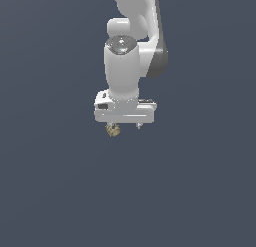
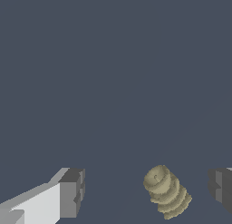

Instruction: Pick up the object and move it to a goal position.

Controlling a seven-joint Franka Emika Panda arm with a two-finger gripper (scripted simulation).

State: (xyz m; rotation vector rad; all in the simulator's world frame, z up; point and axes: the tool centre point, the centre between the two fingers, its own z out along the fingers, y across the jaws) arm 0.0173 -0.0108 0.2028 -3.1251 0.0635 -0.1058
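The object is a tiny tan, brass-coloured ridged piece lying on the dark surface just under the white gripper block. In the wrist view the object lies tilted between my two dark-tipped fingers, nearer to one finger than to the other finger, with a gap showing on each side. My gripper is open and lowered around the object, holding nothing; it also shows in the wrist view. In the exterior view the object sits by the finger on that view's left.
The flat dark grey-blue surface stretches all around. The white arm rises straight above the gripper. No other objects, and no goal marker, show in either view.
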